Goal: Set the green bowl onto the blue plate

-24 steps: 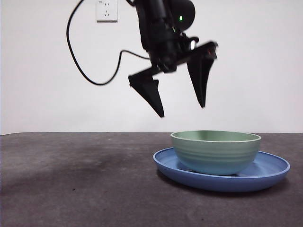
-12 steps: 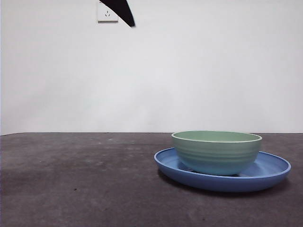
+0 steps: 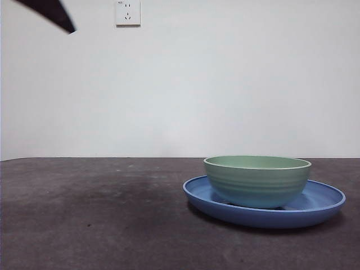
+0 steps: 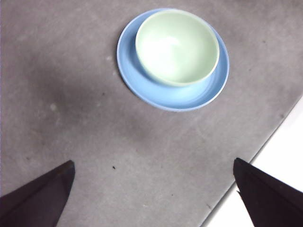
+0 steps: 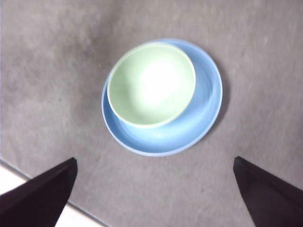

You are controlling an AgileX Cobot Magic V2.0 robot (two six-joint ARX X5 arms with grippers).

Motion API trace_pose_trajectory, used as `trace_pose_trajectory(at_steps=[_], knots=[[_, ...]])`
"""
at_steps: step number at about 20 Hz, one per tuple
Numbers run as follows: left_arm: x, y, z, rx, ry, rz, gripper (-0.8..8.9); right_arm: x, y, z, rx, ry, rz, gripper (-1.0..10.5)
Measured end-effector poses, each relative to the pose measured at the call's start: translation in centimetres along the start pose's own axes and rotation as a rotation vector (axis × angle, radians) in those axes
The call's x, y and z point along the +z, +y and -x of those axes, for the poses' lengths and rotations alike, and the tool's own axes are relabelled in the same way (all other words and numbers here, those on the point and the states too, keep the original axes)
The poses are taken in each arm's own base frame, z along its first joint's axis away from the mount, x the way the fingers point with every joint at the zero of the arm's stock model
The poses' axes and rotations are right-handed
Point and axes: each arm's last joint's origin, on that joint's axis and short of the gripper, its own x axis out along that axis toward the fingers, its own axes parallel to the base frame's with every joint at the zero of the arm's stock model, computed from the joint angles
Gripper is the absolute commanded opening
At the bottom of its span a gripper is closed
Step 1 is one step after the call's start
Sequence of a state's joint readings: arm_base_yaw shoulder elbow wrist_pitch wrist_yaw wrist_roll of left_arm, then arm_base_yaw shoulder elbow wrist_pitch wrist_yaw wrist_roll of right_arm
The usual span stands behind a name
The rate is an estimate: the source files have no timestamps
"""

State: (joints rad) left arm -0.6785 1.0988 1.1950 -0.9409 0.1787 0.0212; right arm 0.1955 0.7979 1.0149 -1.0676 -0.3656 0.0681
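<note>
The pale green bowl [image 3: 257, 180] sits upright inside the blue plate [image 3: 323, 203] on the dark table, right of the middle. It is off-centre on the plate, as the left wrist view [image 4: 177, 46] and the right wrist view [image 5: 150, 85] show. The plate also shows in the left wrist view [image 4: 189, 97] and the right wrist view [image 5: 208, 104]. My left gripper [image 4: 154, 194] is open and empty, high above the table. My right gripper [image 5: 154, 194] is open and empty, high above the table. A black jaw tip [image 3: 53, 14] shows at the top left of the front view.
A white wall socket [image 3: 127, 12] is on the back wall. The grey table mat ends at a white edge in the left wrist view [image 4: 279, 142] and in the right wrist view [image 5: 28, 184].
The open gripper that hung above and left of the bowl has risen out of the front view and moved left; only a jaw tip remains at the top left. Bowl and plate have not moved.
</note>
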Motion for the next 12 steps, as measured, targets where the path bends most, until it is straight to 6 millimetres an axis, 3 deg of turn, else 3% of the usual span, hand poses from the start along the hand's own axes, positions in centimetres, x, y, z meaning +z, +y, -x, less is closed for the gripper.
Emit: trace_pose_trajectory(at_steps=[4,12], knots=[[-3.5,-0.2,0.7,0.001,-0.078,-0.010,5.63,0.2,-0.2,-0.6,-0.002,0.032,-0.012,5.9],[-3.9,-0.4,2.0,0.002,-0.136,-0.016,5.63,1.0,-1.3,-2.6,-0.136,0.126,-0.041,5.7]])
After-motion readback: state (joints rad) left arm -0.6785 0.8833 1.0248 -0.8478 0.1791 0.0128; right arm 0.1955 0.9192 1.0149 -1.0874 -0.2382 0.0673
